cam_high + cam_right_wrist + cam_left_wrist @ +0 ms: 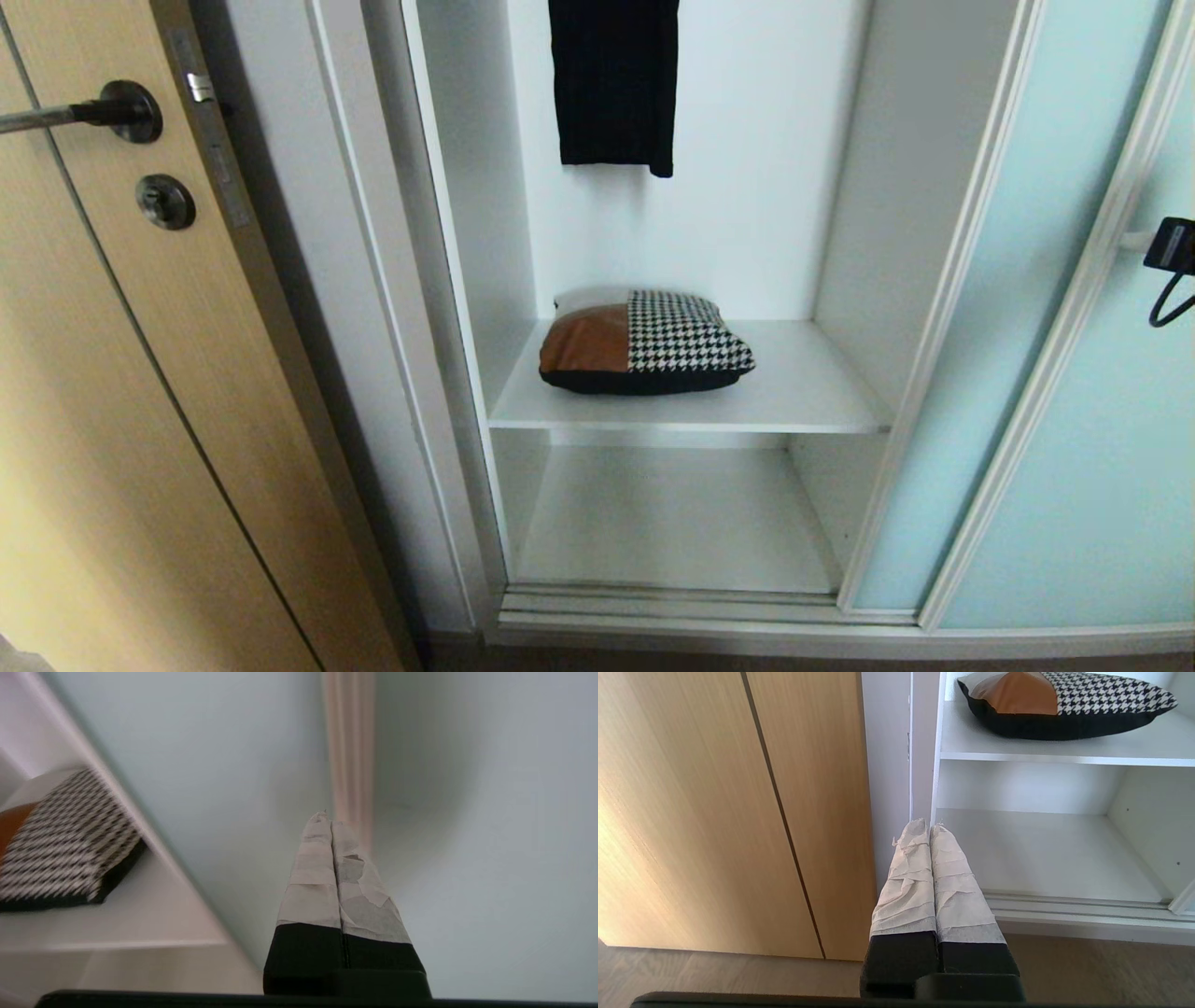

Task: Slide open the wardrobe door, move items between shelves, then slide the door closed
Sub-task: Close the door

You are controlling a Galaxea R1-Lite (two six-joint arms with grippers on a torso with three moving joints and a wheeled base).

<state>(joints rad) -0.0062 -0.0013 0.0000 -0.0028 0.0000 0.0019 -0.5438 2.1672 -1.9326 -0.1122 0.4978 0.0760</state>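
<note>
while the wardrobe stands open: its white compartment shows both boards, and everything below runs from biggest to smallest.
sliding wardrobe door [971, 392]: frosted pale blue-green glass in a thin silver-white frame, slid to the right of the opening, in front of a second like panel.
wood door [140, 420]: light wood, left of the wardrobe, with a black handle [126, 110].
shelves: upper shelf [803, 392] carries the cushion; lower shelf [672, 513] lies under it, just above the floor track.
black garment [614, 84]: hangs over the upper shelf, clear of the cushion.
cushion [644, 343]: flat on the upper shelf, toward its left side, tan leather and houndstooth face up.
right gripper [331, 823]: close before the glass door near its frame strip; jaws pressed together, holding nothing.
left gripper [929, 828]: low near the wardrobe's left post; jaws pressed together, empty.
</note>
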